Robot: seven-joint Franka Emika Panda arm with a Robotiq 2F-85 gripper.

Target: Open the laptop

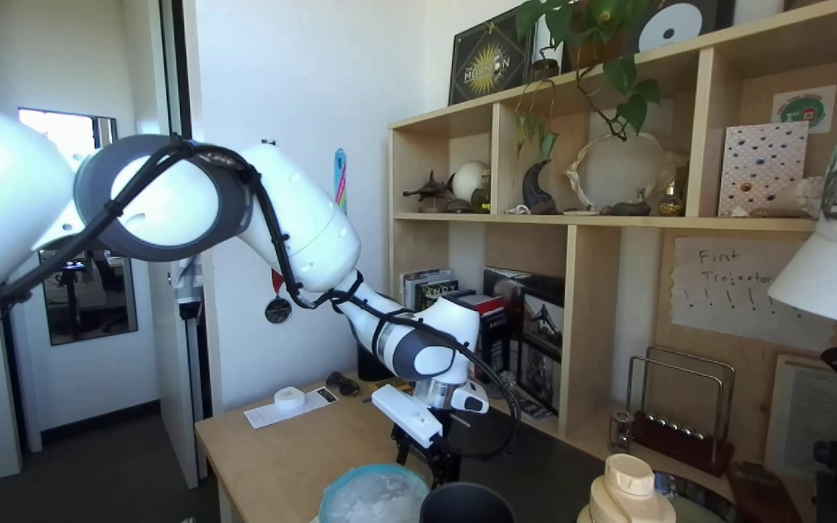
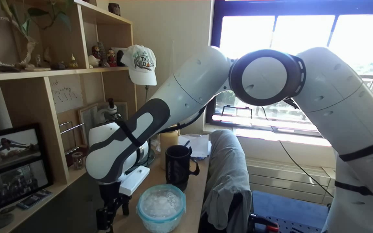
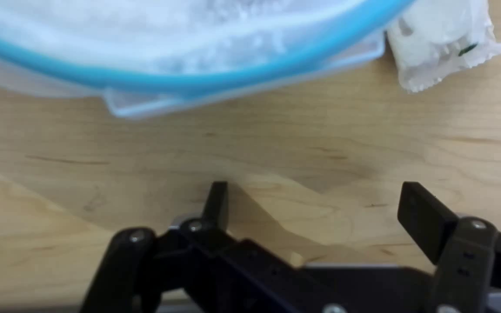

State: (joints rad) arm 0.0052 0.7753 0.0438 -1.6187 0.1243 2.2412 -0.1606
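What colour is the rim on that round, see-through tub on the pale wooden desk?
Light blue; the rim shows best in the wrist view, close up.

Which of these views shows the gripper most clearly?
The wrist view: there the gripper is close, both fingertips and the open gap between them visible. Both exterior views show it too, but smaller, from farther away.

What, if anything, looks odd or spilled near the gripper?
I see no spill or damage. Only a crumpled whitish packet stands out mildly: in the wrist view it lies loose on the desk beside the blue-rimmed container, possibly stray litter. The gripper is open and holds nothing.
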